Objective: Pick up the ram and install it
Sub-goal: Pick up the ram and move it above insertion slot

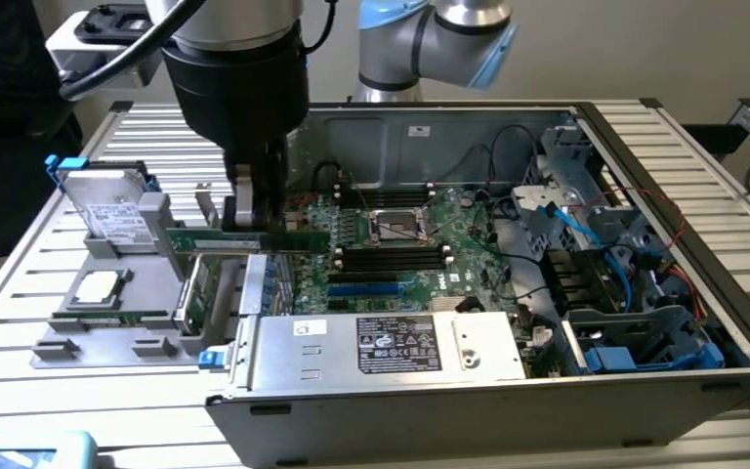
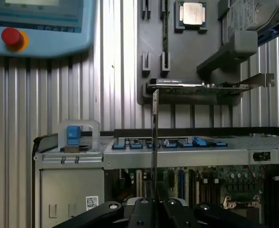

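Pincer closed narrow on the ram, gripping it near mid-length. The ram hangs level at the exterior view's left edge of the open computer case, just beside the grey parts tray on the counter. It seems clear of the motherboard.

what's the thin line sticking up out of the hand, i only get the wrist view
observer: that's the ram, edge-on to you. the exterior view shows its flat green side, held level in the hand.
operator: where are the slots from there
observer: the long black slots lie beside the socket, off to the exterior view's right of the ram.
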Tool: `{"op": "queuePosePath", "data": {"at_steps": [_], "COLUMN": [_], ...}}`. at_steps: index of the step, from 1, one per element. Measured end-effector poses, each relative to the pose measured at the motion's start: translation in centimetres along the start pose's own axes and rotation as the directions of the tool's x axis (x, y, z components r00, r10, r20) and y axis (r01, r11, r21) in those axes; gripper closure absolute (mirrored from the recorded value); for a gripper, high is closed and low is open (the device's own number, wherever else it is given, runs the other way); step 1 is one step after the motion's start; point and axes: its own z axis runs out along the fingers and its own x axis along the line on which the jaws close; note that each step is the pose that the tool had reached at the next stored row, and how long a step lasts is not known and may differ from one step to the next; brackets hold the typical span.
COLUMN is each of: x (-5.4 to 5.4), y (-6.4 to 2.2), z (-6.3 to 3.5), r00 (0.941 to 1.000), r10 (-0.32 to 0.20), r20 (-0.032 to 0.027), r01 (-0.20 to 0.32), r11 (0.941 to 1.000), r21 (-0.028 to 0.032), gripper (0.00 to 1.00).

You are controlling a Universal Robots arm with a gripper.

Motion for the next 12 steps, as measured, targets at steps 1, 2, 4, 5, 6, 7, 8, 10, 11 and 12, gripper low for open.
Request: {"op": "queuePosePath", "data": {"at_steps": [1,2,4,5,6,7,8,10,11,12], "x": [0.0,0.0,-0.1,-0.1,-0.2,-0.2,-0.3,-0.5,-0.6,-0.8], "y": [-0.47,-0.87,-1.71,-2.15,-2.56,-2.98,-3.40,-4.26,-4.70,-5.11], "z": [-0.01,-0.02,-0.03,-0.04,-0.05,-0.05,-0.05,-0.03,-0.01,0.03], "r00": [1.0000,1.0000,1.0000,1.0000,1.0000,1.0000,1.0000,1.0000,1.0000,1.0000], "r10": [0.000,0.000,0.000,0.000,0.000,0.000,0.000,0.000,0.000,0.000], "r20": [0.0000,0.0000,0.0000,-0.0001,-0.0005,-0.0009,-0.0015,-0.0029,-0.0038,-0.0049], "r01": [0.000,0.000,0.000,0.000,0.000,0.000,0.000,0.000,0.000,0.000], "r11": [1.0000,1.0000,1.0000,1.0000,1.0000,1.0000,1.0000,1.0000,1.0000,1.0000], "r21": [0.0000,0.0000,0.0002,0.0005,0.0009,0.0015,0.0021,0.0035,0.0044,0.0057], "gripper": [0.86,0.86,0.86,0.86,0.86,0.86,0.86,0.86,0.86,0.86]}}
